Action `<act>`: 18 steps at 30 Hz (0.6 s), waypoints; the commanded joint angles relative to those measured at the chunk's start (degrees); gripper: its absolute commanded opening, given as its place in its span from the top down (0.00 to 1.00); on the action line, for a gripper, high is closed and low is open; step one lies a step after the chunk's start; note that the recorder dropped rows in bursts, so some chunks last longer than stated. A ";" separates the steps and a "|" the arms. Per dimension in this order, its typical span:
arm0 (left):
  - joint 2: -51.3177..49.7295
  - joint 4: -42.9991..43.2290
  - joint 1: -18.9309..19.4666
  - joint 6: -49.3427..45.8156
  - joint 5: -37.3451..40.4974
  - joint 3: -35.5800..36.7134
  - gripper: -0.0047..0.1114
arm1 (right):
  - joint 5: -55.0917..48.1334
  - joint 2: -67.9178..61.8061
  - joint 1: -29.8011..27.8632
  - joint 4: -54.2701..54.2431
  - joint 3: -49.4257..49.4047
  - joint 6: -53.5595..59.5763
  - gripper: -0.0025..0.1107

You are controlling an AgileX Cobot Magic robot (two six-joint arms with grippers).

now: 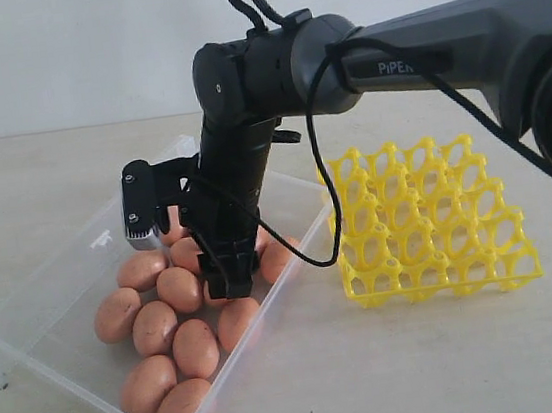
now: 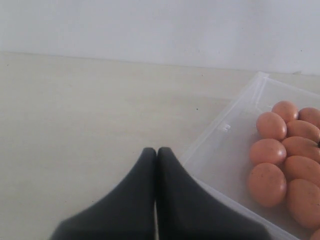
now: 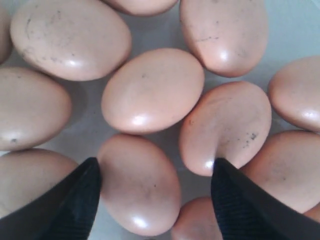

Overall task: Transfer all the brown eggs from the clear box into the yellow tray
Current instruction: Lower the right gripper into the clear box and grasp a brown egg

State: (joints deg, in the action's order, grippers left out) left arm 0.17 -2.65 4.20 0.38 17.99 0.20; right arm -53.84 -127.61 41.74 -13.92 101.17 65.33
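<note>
One brown egg point(image 3: 139, 187) between parted fingers point(image 3: 70, 205) of the right end effector point(image 3: 155, 164)

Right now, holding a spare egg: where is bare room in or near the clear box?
Bare: clear box floor between brown eggs and the wall farthest from the yellow tray; table between box and tray. Crowded: eggs under the right pincer.

The right arm point(image 1: 457, 38) is a chunky dark grey shell with white PiPER lettering point(image 1: 405, 65). There's a thin black cable point(image 1: 314, 151) looping off it and a little black-and-silver camera point(image 1: 141, 208) at the wrist. Its fingers point(image 3: 240, 210) are black and ribbed, while the left fingers point(image 2: 175, 200) are smooth, dark and tapered.
</note>
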 commanded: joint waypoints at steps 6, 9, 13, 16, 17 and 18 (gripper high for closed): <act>-0.17 -0.34 -0.28 0.07 -0.44 -0.20 1.00 | -0.49 -2.20 -0.08 0.22 0.35 -1.97 0.43; -0.17 -0.34 -0.28 0.07 -0.44 -0.20 1.00 | -0.35 -2.31 -0.08 0.66 0.13 -2.60 0.43; -0.17 -0.34 -0.28 0.07 -0.44 -0.20 1.00 | 1.85 -2.94 -0.08 1.17 0.13 -9.38 0.44; -0.17 -0.34 -0.28 0.07 -0.44 -0.20 1.00 | 3.55 -3.15 -0.08 1.31 0.13 -19.40 0.58; -0.17 -0.34 -0.28 0.07 -0.44 -0.20 1.00 | 4.18 -3.15 -0.08 1.31 0.13 -22.10 0.67; -0.17 -0.34 -0.28 0.07 -0.44 -0.20 1.00 | 4.58 -3.15 -0.08 1.31 0.13 -24.14 0.79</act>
State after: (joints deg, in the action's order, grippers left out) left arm 0.17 -2.65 4.20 0.38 17.99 0.20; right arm -50.84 -130.80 41.74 -13.00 101.29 48.38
